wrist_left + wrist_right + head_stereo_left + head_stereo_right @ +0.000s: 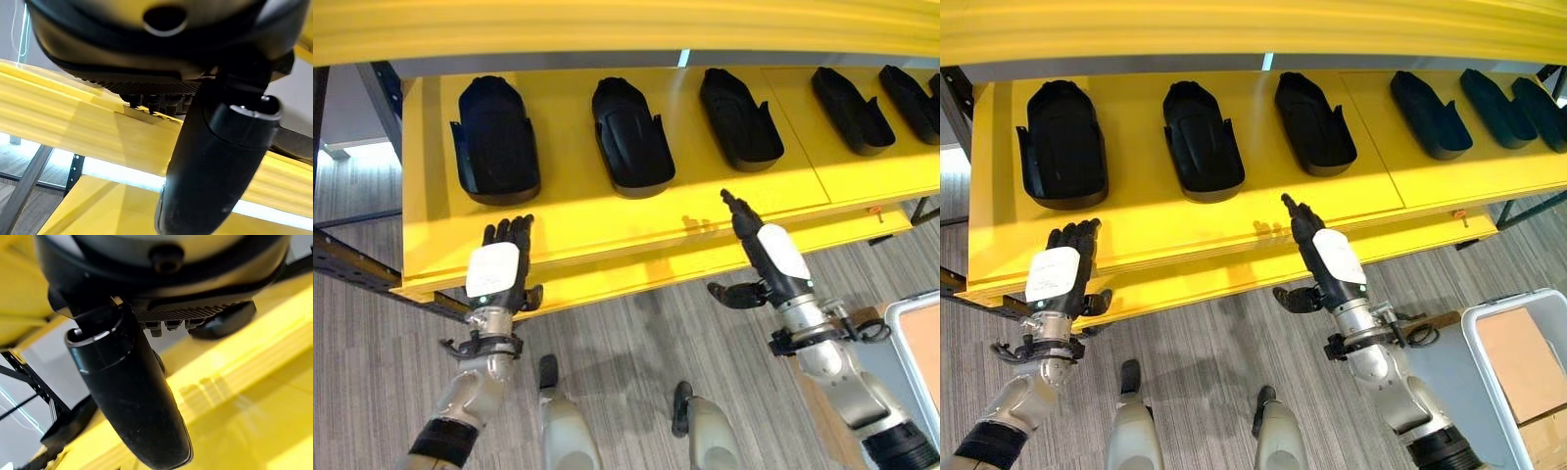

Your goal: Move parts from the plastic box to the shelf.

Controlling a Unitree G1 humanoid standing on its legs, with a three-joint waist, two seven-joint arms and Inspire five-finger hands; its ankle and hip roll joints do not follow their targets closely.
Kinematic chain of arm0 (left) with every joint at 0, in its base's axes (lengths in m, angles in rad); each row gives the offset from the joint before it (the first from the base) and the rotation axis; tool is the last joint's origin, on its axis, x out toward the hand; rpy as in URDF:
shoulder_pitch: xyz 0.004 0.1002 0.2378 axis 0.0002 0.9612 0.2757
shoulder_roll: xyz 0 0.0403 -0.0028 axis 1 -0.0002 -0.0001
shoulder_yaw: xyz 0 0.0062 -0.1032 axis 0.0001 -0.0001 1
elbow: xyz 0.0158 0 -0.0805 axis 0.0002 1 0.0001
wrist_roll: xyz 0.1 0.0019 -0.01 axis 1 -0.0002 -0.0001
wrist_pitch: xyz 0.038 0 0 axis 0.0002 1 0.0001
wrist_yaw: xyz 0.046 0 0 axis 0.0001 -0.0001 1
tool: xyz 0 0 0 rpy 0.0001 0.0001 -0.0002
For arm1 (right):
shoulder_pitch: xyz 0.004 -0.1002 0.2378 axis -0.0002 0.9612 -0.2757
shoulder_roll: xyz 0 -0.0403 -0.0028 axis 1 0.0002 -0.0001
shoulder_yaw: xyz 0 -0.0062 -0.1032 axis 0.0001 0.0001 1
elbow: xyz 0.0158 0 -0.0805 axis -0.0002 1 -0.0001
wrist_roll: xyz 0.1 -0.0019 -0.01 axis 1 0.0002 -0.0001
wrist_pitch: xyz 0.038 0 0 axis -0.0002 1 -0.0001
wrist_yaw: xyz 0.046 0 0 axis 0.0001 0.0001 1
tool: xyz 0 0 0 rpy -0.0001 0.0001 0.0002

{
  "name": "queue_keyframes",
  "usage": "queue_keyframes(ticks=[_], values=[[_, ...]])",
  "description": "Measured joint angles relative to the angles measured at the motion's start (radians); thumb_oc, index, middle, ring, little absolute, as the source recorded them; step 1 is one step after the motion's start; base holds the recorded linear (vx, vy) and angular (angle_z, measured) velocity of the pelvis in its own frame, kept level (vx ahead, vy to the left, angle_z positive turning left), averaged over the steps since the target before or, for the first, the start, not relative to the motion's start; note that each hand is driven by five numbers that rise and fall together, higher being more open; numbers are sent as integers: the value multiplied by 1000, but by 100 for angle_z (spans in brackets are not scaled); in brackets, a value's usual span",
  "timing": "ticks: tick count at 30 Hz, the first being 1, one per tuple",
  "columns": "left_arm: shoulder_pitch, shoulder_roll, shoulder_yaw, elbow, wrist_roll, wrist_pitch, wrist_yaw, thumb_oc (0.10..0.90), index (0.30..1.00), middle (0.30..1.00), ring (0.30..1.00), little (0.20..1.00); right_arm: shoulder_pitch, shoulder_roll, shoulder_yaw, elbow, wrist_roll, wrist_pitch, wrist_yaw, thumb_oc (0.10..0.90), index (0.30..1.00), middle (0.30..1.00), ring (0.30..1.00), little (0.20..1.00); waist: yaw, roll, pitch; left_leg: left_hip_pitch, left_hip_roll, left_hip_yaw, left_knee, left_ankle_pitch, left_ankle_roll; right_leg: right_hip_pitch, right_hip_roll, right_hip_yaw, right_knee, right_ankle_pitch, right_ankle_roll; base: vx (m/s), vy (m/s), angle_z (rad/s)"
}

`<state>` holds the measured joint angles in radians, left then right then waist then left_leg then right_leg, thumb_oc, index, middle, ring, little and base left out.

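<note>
Both hands hang empty at the shelf's front edge: the left hand with fingers straight over the lip, the right hand likewise outstretched, thumb apart. Six black parts sit in a row toward the shelf's back edge. They look like stiff, light moulded shells (probably a bit slick), best gripped across the raised side walls. Off right, the plastic box waits.

Plastic box cut by edge
</note>
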<state>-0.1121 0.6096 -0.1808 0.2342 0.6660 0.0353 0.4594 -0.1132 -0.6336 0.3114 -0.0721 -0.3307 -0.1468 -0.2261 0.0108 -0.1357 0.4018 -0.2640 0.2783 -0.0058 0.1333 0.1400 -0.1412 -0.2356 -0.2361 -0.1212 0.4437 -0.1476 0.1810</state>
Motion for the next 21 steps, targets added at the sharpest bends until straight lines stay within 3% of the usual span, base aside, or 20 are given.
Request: queue_keyframes(ticks=[15, 21], values=[[26, 3, -8, -47, -35, -61, -34, 900, 1000, 1000, 1000, 1000, -69, 6, 78, 86, -23, 22, 7, 900, 1000, 1000, 1000, 1000, 24, 43, 27, -9, -2, -15, 3, 1, 1, 4, -1, -15, 5, -4, 2, -6, -2, 2], [21, 5, -8, -48, -34, -67, -36, 900, 1000, 1000, 1000, 1000, -102, 1, 89, 99, -122, 28, 6, 900, 1000, 1000, 1000, 1000, 28, 44, 27, -12, -2, -22, 3, 2, 2, 4, -1, -21, 9, -7, 1, -2, 0, 1]])
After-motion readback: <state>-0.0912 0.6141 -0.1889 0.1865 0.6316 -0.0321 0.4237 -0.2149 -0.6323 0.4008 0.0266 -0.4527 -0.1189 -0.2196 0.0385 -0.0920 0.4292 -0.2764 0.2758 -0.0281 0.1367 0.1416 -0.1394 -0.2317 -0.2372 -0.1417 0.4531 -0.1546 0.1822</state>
